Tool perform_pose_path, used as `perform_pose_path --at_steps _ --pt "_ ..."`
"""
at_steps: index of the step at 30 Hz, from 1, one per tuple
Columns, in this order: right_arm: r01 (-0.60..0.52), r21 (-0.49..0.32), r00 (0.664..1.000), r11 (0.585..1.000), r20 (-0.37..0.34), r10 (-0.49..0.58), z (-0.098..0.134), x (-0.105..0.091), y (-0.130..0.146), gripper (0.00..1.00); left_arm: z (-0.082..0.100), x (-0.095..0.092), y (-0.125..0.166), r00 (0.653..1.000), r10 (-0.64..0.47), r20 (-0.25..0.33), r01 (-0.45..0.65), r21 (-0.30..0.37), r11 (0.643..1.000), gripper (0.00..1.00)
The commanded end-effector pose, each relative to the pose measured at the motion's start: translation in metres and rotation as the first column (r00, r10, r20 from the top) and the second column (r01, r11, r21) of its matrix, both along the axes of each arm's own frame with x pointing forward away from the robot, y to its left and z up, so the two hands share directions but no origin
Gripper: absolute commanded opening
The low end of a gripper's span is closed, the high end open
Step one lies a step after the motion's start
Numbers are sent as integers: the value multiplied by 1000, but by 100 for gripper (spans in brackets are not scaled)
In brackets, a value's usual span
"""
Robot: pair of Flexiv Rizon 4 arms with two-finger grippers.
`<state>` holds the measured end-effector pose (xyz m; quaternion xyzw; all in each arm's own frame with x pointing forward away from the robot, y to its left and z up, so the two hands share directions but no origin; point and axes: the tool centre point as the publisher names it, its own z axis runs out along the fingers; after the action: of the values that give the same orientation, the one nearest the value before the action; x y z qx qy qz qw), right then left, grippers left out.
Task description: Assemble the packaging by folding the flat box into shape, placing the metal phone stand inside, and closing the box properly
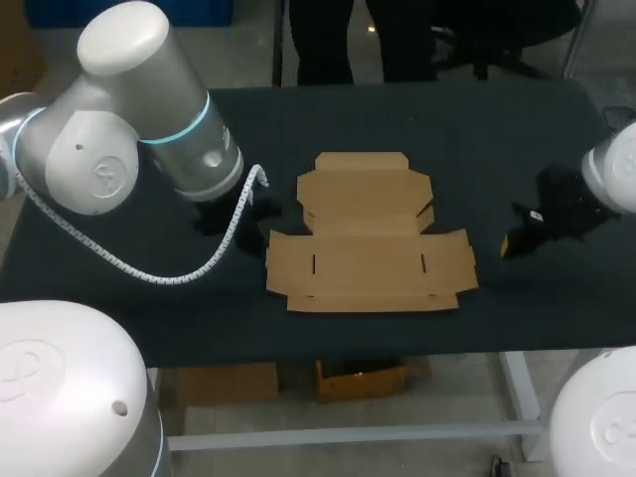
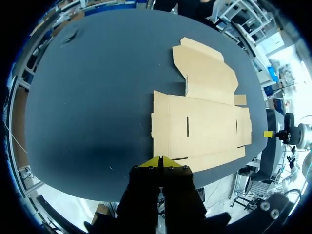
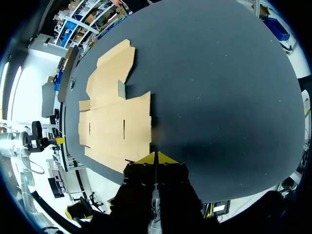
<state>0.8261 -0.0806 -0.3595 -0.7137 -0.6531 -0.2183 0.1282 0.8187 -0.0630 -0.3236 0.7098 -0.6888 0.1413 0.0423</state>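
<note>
While unfolded, flat tan cardboard box (image 1: 370,248)

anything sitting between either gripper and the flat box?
Nothing visible. Only bare table lies between the left gripper and the flat box, and likewise for the right gripper on the opposite side. Both grippers are shut and empty.

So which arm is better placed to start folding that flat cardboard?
Nearly even, perhaps right: the right gripper, shut, sits just beside the flat box at its side flap. The left gripper, also shut, is about as close opposite.
</note>
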Motion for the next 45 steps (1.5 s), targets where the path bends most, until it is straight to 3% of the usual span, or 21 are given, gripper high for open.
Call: perform_pose_path --at_steps 1,25,45 --pt "19 18 1000 1000 3 -19 -1 -13 -4 0 -6 -13 6 1000 5 14 -4 -21 1000 0" --pt "102 22 992 995 -80 -100 -21 -44 -8 0 -23 -42 5 999 3 -33 -6 -92 996 0" --pt "112 34 991 993 -78 -109 -19 -39 -8 0 -25 -41 5 999 0 -37 -3 -96 995 0"
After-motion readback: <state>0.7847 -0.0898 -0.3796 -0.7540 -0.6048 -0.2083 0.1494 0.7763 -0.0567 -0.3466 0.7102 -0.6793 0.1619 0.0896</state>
